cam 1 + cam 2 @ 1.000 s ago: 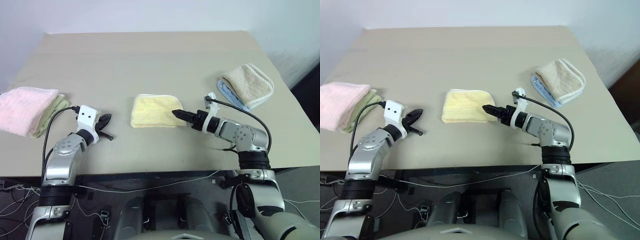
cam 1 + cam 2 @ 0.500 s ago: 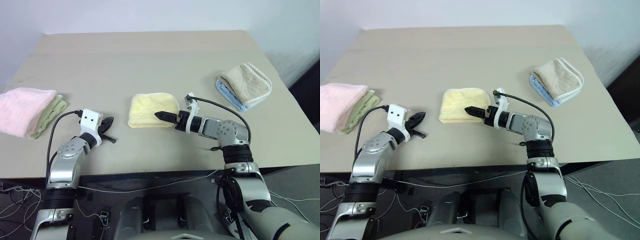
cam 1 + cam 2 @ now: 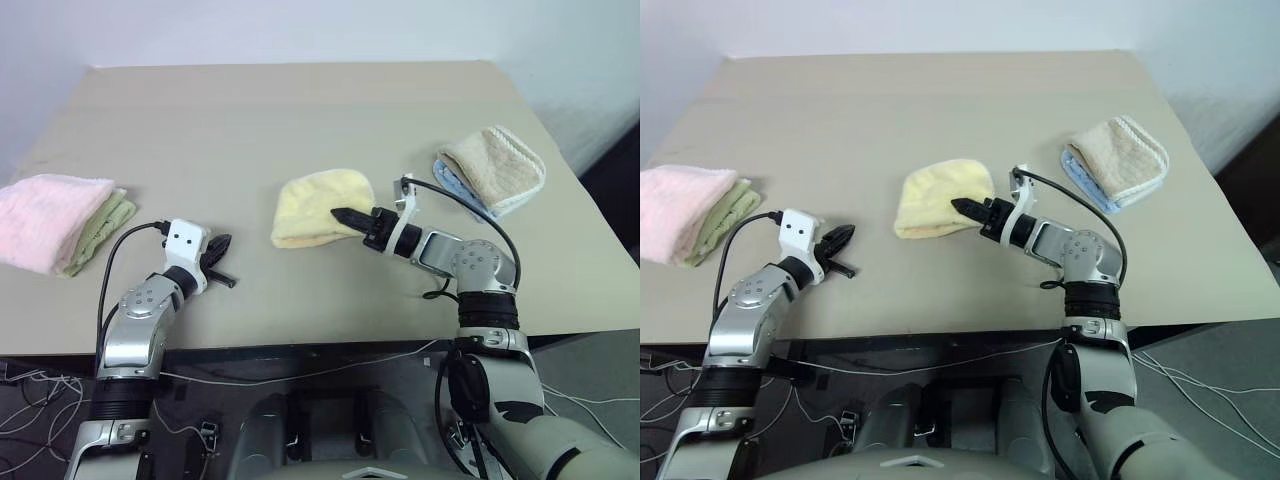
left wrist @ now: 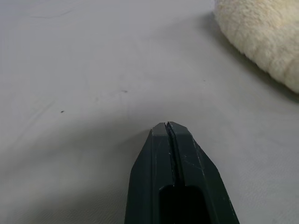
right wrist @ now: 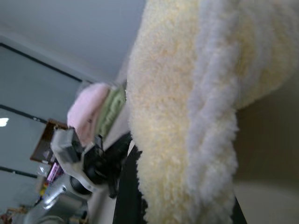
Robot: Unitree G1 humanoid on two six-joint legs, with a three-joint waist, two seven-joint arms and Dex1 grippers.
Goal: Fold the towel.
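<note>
The pale yellow towel point(image 3: 315, 205) lies folded at the middle of the table, its right side raised and bunched. My right gripper point(image 3: 338, 213) comes in level from the right and is shut on that raised edge. In the right wrist view the towel point(image 5: 177, 116) drapes thickly over my fingers point(image 5: 128, 196). Well to the left of the towel, my left gripper point(image 3: 218, 245) hovers just above the table. Its fingers point(image 4: 161, 140) are pressed together with nothing between them. A corner of the towel point(image 4: 266, 42) lies some way beyond the fingertips.
A pink folded towel point(image 3: 50, 215) sits on a green one point(image 3: 108, 220) at the table's left edge. A beige folded towel point(image 3: 497, 165) rests on a blue one point(image 3: 455, 185) at the right. The table's front edge point(image 3: 300, 340) runs close below both arms.
My right gripper has shut on the towel's right edge and lifted it, so the flat towel is now humped up. The left gripper has stayed where it was.
</note>
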